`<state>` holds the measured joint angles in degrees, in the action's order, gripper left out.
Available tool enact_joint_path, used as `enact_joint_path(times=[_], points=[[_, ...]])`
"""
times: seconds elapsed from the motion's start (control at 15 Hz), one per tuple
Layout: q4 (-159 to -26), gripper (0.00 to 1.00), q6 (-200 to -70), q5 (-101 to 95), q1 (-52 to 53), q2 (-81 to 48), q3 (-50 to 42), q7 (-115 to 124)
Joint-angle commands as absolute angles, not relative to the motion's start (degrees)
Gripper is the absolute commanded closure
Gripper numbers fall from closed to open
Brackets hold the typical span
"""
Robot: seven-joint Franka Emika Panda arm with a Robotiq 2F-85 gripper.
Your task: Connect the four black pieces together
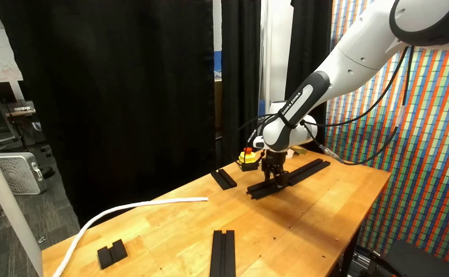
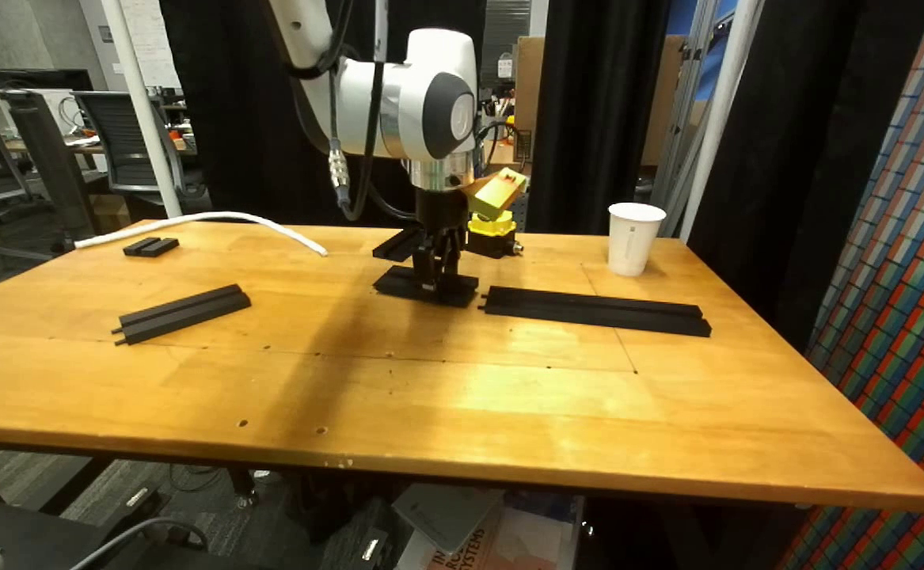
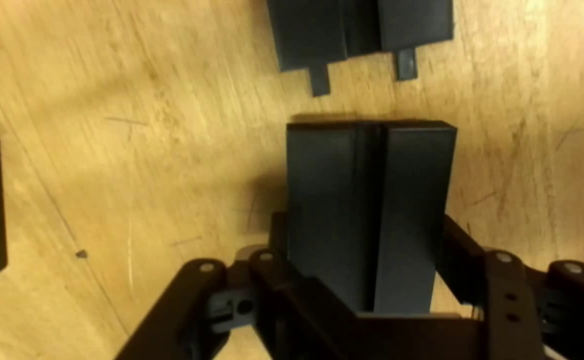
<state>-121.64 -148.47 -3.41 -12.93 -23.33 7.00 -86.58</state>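
My gripper (image 3: 364,240) is shut across the width of a grooved black piece (image 3: 332,185), one finger against each long side. In an exterior view the held piece (image 2: 398,283) lies at or just over the table; any small gap beneath cannot be made out. Beyond its end, separated by a narrow strip of wood, two pegs stick out from a long black strip (image 2: 596,311). That strip looks about twice the held piece's length; no seam is discernible. Another black piece (image 2: 184,313) with two pegs rests apart on the table, and also shows as a black piece (image 1: 223,254) at the near edge.
A stubby flat black piece (image 1: 224,179) sits close to the gripper, by the table's edge. Also on the table are a small black block (image 1: 112,254), a white cord (image 1: 139,204), a yellow emergency stop (image 1: 248,157) and a white paper cup (image 2: 634,237).
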Motion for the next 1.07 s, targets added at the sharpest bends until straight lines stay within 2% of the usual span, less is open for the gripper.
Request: enact_joint_path(times=[0.0, 1.0], points=[[-122.0, 0.55, -145.7, -1.4, -13.9, -21.0, 6.7, -90.9], [-119.8, 0.55, -142.4, -1.5, -13.7, -22.1, 4.6, -96.6]])
